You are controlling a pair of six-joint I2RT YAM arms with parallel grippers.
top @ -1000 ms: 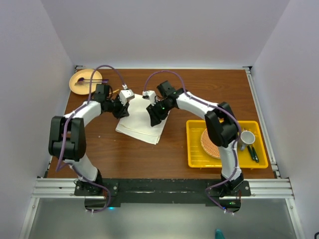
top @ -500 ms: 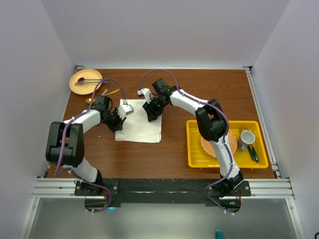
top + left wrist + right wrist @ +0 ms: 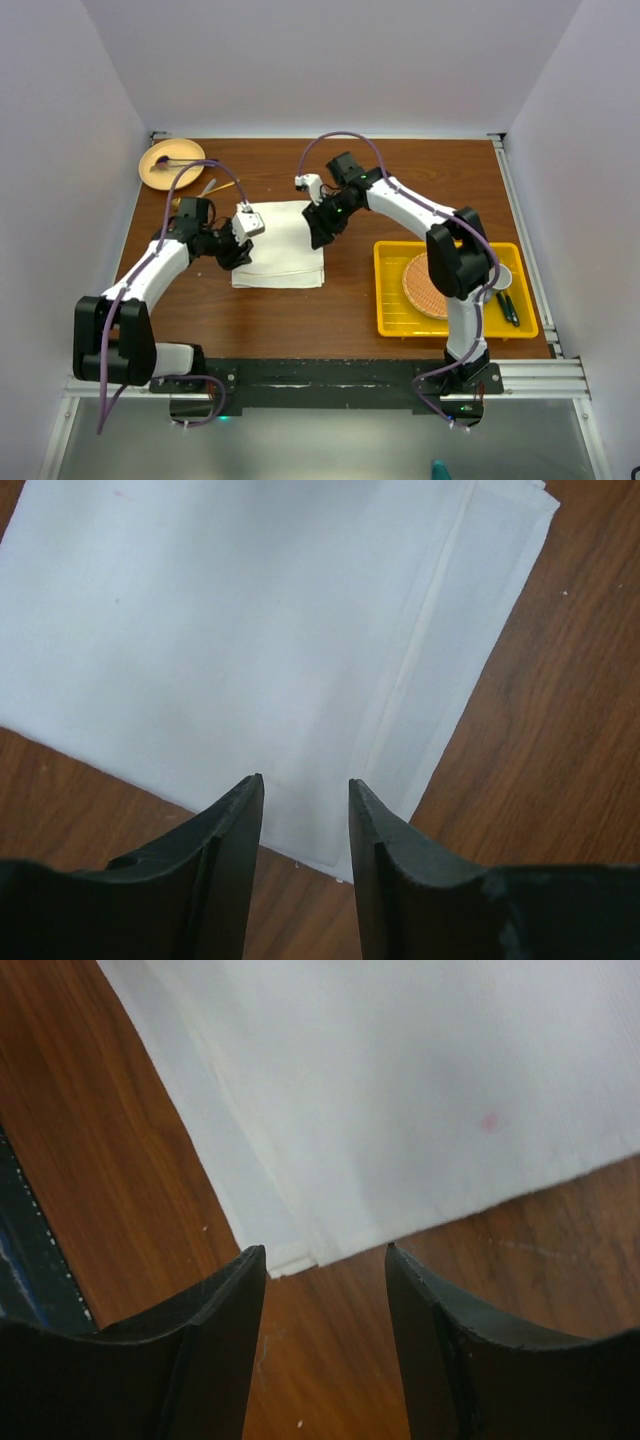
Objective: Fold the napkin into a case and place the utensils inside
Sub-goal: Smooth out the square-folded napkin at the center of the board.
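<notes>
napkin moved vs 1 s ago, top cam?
Yes. The napkin has turned: a second ago it lay skewed, and now its edges run square with the yellow tray.

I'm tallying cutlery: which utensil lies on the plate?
The purple utensil, on the tan plate far left; the gold cutlery lies on bare table, the green-handled ones in the yellow tray.

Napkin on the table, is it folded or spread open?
Folded. The napkin lies flat as a compact rectangle, and both wrist views show several stacked layer edges along its side.
</notes>
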